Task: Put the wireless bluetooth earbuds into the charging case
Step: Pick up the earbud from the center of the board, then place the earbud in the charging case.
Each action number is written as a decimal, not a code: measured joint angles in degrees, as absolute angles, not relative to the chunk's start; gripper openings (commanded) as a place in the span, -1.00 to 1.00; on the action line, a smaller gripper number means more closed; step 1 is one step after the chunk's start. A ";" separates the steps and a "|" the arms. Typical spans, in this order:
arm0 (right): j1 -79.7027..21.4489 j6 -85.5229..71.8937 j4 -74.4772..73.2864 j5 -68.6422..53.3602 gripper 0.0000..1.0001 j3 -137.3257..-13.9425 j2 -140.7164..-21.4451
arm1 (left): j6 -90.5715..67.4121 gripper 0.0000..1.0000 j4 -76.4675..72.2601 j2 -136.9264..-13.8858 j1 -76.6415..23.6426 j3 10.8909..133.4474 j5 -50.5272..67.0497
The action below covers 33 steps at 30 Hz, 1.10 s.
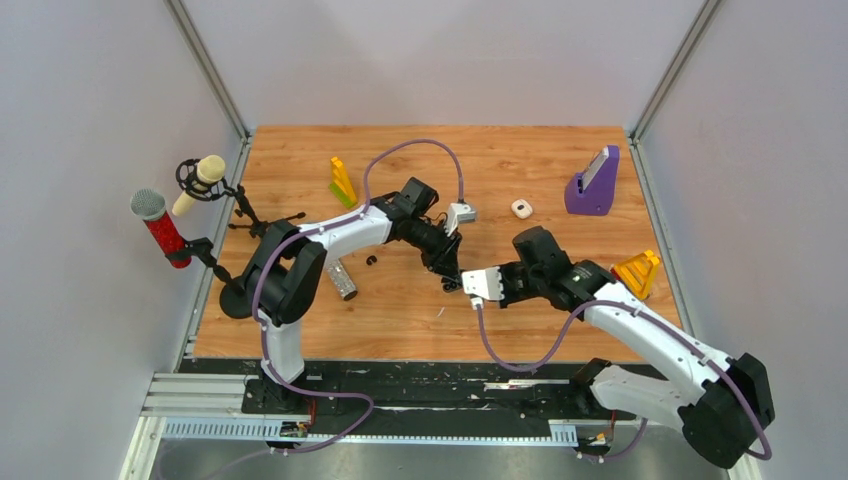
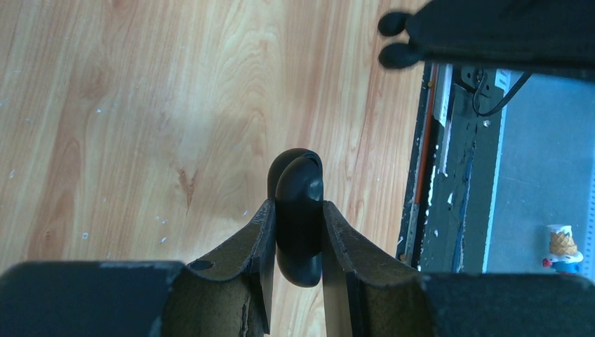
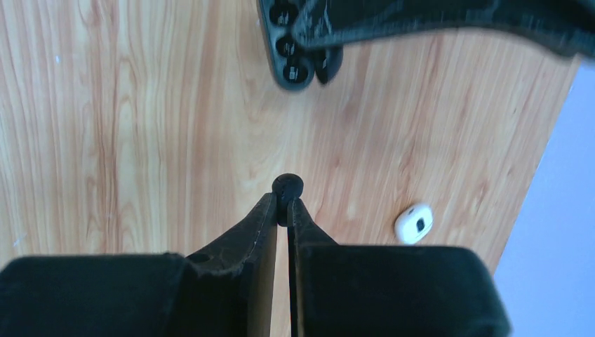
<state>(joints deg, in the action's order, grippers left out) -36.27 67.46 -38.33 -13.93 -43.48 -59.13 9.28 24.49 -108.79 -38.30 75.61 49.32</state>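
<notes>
Gripping one black case [image 2: 295, 175], left hand [image 2: 298, 214], one black earbud [image 3: 288, 186], right hand [image 3: 282, 206]

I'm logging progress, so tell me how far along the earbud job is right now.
Done: nothing visibly seated yet. In hand: the left gripper, jaws shut, holds the black case; the right gripper, jaws shut, pinches a black earbud close by. Left: seating that bud, plus a small dark piece, possibly another bud, lying on the table. The white case sits apart, contents not visible.
</notes>
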 measured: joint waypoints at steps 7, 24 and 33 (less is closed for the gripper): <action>-43.88 67.22 -35.68 -9.63 -1.00 -44.75 -65.78 | 9.28 -0.63 24.64 -109.56 -38.94 75.72 49.58; -51.66 67.20 -33.04 -4.08 -1.00 -47.33 -71.35 | 8.82 -0.63 25.08 -111.07 -38.94 76.93 52.03; -52.84 67.20 -32.01 -1.93 -1.00 -48.07 -73.95 | 8.80 -0.63 25.10 -111.07 -38.92 77.34 52.42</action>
<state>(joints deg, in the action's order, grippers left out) -52.84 67.20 -32.01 -1.93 -48.07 -73.95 8.80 25.10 -111.07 -38.92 77.34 52.42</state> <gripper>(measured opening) 0.097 0.333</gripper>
